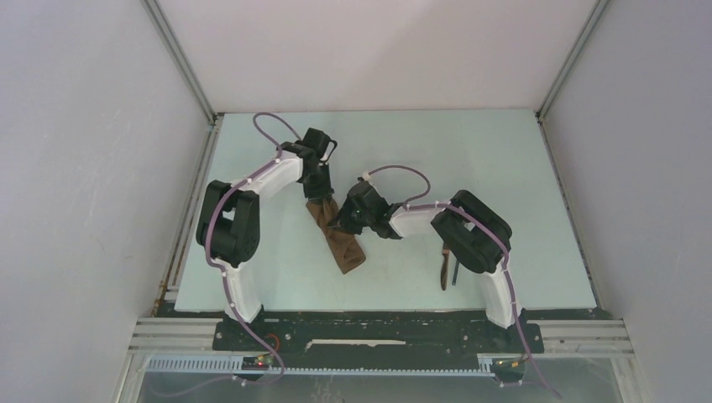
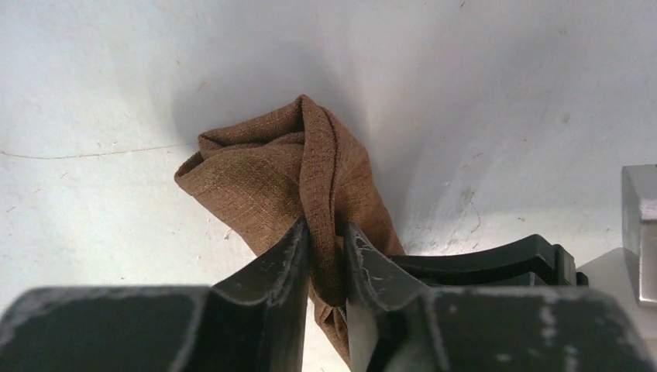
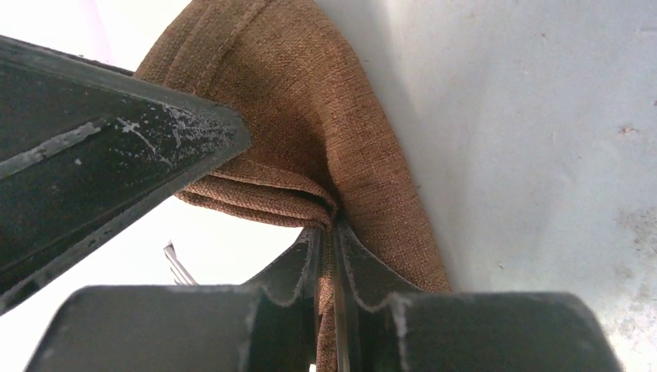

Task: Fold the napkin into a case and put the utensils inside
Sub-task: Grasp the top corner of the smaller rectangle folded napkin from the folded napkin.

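Left claw (image 2: 327,232), right claw (image 3: 329,232) on napkin (image 1: 340,241)

Centre: the napkin (image 1: 344,248) lies as a narrow bunched strip on the table (image 1: 479,159). The left gripper (image 1: 317,196) pinches its far end and the right gripper (image 1: 342,223) is clamped on its side. The two grippers crowd each other, with hardly any gap between them.
Far half: bare table runs from behind the left gripper to the rear wall (image 1: 378,50).
Right side: an open strip lies between the right arm (image 1: 470,231) and the right wall (image 1: 638,210).
Near right: the utensils (image 1: 446,270) lie partly under the right arm's elbow, which blocks a reach from above.
Near left: there is open table between the left arm (image 1: 243,218) and the napkin's near end.
Left edge: the left wall (image 1: 92,193) stands close beside the left arm.
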Action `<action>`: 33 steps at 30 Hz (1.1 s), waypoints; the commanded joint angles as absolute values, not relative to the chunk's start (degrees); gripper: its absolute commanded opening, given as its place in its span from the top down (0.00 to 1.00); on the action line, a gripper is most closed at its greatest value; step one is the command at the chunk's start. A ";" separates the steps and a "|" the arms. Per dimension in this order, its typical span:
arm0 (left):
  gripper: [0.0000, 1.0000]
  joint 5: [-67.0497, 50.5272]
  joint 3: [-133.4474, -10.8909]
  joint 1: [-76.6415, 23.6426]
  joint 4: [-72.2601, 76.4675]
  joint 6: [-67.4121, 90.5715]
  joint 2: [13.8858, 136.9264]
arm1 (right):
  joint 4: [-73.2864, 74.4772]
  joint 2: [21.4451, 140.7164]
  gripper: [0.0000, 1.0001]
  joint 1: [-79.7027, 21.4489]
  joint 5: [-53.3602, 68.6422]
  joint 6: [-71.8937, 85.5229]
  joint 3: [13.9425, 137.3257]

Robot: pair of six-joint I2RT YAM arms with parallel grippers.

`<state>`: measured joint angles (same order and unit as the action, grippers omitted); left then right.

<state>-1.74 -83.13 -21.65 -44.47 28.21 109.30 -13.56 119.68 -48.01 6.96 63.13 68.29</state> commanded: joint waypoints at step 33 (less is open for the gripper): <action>0.97 -7.84 -82.53 -16.10 -44.54 25.35 105.68 | -16.69 118.72 0.48 -46.48 13.49 18.53 78.27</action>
<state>-6.55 -82.96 -16.58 -45.15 26.44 108.97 -16.45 116.95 -46.59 14.06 20.43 75.20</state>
